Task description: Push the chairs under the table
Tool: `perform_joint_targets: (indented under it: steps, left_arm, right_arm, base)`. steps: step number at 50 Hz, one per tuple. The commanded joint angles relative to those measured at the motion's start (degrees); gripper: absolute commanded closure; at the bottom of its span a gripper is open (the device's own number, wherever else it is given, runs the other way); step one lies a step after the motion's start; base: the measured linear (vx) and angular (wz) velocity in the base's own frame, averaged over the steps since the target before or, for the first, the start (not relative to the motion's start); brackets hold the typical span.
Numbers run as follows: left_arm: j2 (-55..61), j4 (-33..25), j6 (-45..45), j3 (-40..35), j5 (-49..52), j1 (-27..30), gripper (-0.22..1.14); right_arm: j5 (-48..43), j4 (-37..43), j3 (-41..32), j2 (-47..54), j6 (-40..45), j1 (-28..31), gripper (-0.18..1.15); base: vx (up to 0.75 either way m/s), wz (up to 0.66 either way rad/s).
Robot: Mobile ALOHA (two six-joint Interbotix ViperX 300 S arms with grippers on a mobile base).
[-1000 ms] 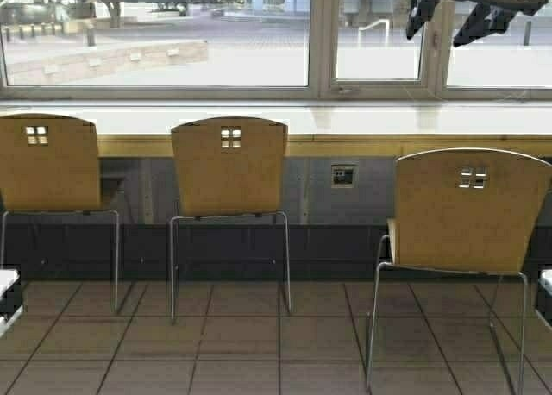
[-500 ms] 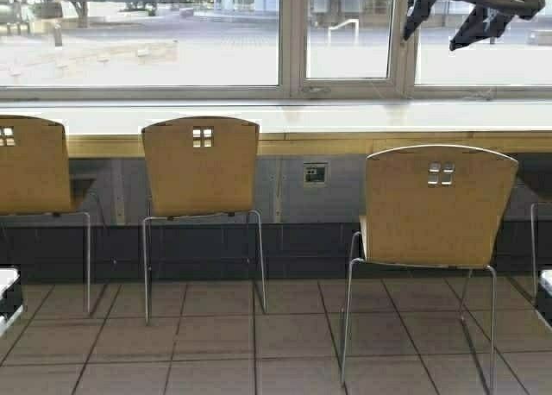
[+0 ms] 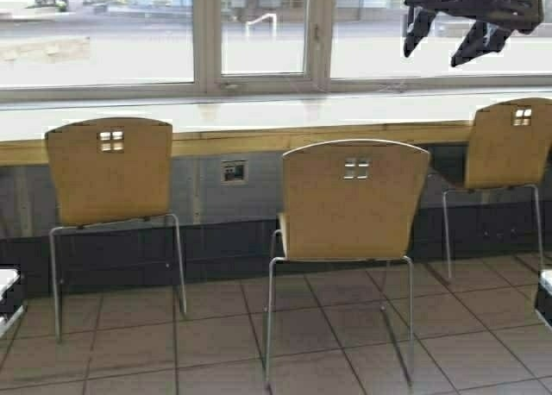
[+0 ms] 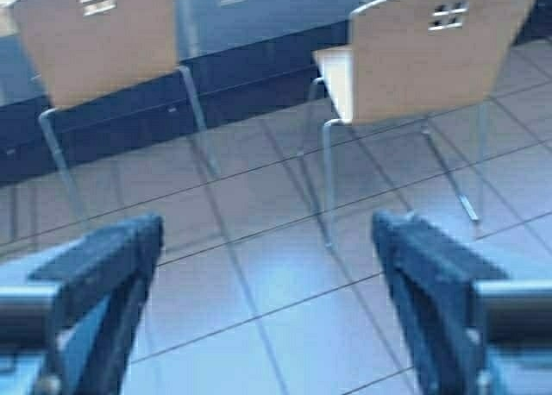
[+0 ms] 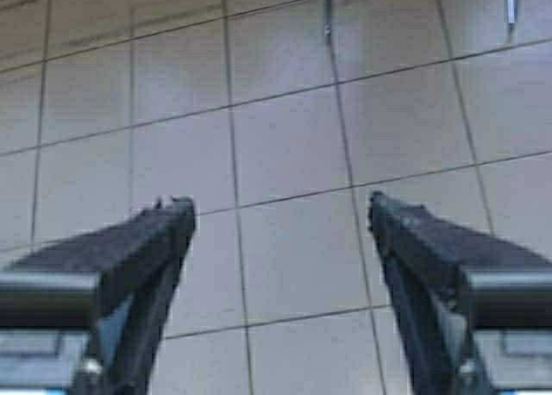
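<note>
Light-tan chairs (image 3: 354,201) with 4 small square cutouts and chrome legs; pale glossy tabletop (image 3: 259,115) edged yellowish wood; brownish-grey square floor tiles (image 3: 216,339); dark pincer fingers (image 5: 142,240).

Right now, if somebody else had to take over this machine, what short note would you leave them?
Left gripper: open, empty, held high over the floor tiles.
Right gripper: open, empty, also over bare floor.
Middle chair stands pulled out from the table, straight ahead.
Left chair and right chair sit closer to the table.
Done: nothing is being touched yet.
Left: push the middle chair in, then check the others.
</note>
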Motion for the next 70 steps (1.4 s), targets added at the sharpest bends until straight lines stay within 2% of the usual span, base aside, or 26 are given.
perform_joint_targets:
  steps: [1,22,48,58,70]
  left_arm:
    - [1.8,0.3,-0.2,-0.6,-0.4,0.0,-0.10]
    - [2.1,0.1,-0.5,-0.8,-0.3,0.0,-0.10]
    - [1.7,-0.9,-2.4,-1.5,0.0,0.0,-0.10]
    - [2.6,-3.1,-8.0,-2.5,0.1,0.0,-0.10]
    - [9.3,-5.0,-17.8,-9.4,-1.2,0.0,-0.10]
  right_arm:
    - [1.0,0.6,-1.8,-0.5,0.1,0.2,0.03]
    - [1.4,1.7,-1.8,-0.9,0.1,0.2,0.03]
    - [4.1,2.1,-2.5,-3.1,0.0,-1.1,0.03]
    - [3.6,3.9,-2.5,-2.2,0.2,-1.8,0.03]
    - [3.3,8.0,-6.4,1.9,0.1,-1.8,0.03]
  base:
    - [0.15,-0.43]
    - [0.17,-0.26]
    - [0.30,-0.03]
    - [0.35,0.09]
    - [0.32,0.03]
